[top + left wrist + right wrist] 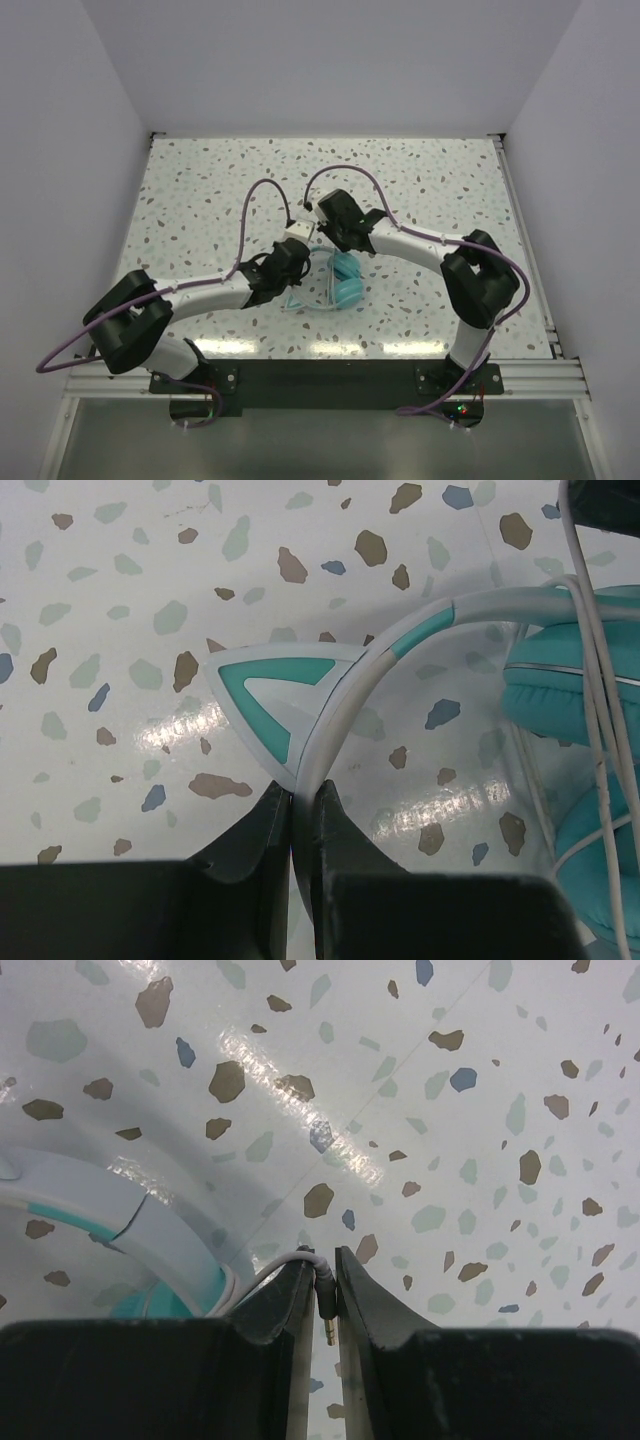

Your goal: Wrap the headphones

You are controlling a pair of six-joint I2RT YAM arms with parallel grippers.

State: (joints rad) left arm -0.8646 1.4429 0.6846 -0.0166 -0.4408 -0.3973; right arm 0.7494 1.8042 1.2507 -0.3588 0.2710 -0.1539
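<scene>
Left hand (303,798) is closed almost completely, with only a sliver between its two dark fingers (262,830), and it pinches the pale headband (480,608) of the headphones (348,282) edge-on. In the left wrist view the band rises out of the grip and curves away toward 2 o'clock. A pointed, ear-shaped white and teal piece (275,685) stands on the band just beyond the fingertips, toward 11 o'clock. The two teal earcups (565,695) lie at 3 o'clock of the grip, one behind the other, and the thin whitish cord (592,680) runs across them in several strands.

Right hand (322,1265) is likewise nearly shut, clamped on the cord's plug (327,1315). The metal tip points back toward the wrist, and the cord leaves the fingertips in a tight bend toward 9 o'clock. In the right wrist view the headband arcs past at 9 o'clock of the grip, with a patch of teal cup below it at 8 o'clock.

From above, the headphones rest on the speckled desk (200,190) near its middle, slightly toward 6 o'clock. The left hand sits at 9 o'clock of the earcups and the right hand at 12 o'clock, both close against them.
</scene>
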